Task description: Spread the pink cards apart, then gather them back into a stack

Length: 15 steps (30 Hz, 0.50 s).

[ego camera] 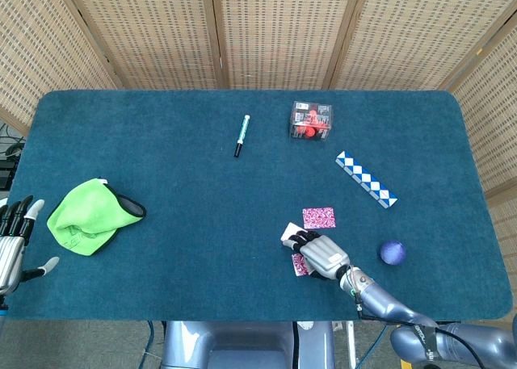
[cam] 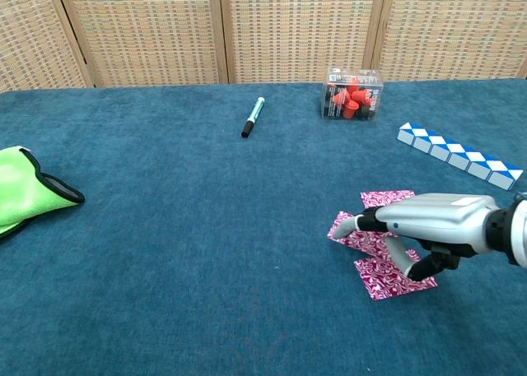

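Observation:
Three pink patterned cards lie apart at the near right of the blue table. One card (ego camera: 318, 217) (cam: 387, 198) lies flat, farthest from me. A second card (ego camera: 298, 265) (cam: 397, 277) lies flat nearest me, partly under my right hand (ego camera: 321, 256) (cam: 428, 226). That hand's fingertips press on a third card (ego camera: 289, 233) (cam: 349, 232) lying on the cloth, left of the other two. My left hand (ego camera: 11, 241) hangs off the table's left edge with its fingers apart and nothing in it.
A green cloth (ego camera: 89, 215) (cam: 25, 191) lies at the left. At the back are a pen (ego camera: 241, 135) (cam: 253, 117) and a clear box of red pieces (ego camera: 310, 120) (cam: 352, 94). A blue-white folding puzzle (ego camera: 366, 179) (cam: 457, 155) and a purple ball (ego camera: 392, 252) lie right.

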### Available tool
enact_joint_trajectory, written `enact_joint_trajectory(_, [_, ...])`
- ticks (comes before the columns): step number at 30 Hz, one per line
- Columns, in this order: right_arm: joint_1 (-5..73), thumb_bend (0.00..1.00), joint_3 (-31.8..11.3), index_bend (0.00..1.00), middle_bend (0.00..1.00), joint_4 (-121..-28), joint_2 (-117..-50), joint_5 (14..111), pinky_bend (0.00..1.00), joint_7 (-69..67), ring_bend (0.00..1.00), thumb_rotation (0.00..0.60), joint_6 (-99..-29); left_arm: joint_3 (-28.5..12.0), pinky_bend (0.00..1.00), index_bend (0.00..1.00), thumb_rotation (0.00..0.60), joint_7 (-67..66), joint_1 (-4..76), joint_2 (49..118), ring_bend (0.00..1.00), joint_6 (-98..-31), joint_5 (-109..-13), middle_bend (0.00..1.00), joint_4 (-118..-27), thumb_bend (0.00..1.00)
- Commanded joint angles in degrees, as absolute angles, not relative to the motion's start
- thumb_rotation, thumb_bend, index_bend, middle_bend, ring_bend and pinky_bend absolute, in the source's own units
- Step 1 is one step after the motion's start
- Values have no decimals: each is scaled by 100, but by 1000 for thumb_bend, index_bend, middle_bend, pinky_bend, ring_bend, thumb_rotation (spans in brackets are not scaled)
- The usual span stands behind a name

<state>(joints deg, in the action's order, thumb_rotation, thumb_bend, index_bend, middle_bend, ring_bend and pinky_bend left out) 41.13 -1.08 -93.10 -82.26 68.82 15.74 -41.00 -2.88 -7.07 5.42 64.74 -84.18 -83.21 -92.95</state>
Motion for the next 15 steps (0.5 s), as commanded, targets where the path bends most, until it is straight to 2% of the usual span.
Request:
enact_joint_trajectory(1, [4190,1000,-164,101,121,-9372,-8341,6721,117,1721,70,600,-4136,-289,0,0,600,-703,543,6474,0,-8418,-8321,0,-9291,0])
enact_joint_trajectory(8, [4241,986,-408,101,83,-9487,-8348,6659,116,1724,48,600,-4457,-290,0,0,600,-675,544,6473,0,-8414,-8319,0,-9281,0])
enact_joint_trajectory(10, [4194,886,-493,101,34,-9481,-8287,6778,116,1624,13,600,-4663,-290,0,0,600,-670,546,6470,0,-8409,-8318,0,-9281,0])
enact_joint_trajectory(12, [4121,695,-567,105,1,-9409,-8251,6897,117,1537,0,600,-4914,-289,0,0,600,-673,548,6467,0,-8402,-8316,0,-9283,0])
enact_joint_trajectory(15, [4014,564,-653,134,0,-9154,-8306,6938,117,1571,0,600,-5284,-286,0,0,600,-686,550,6466,0,-8396,-8314,0,-9290,0])
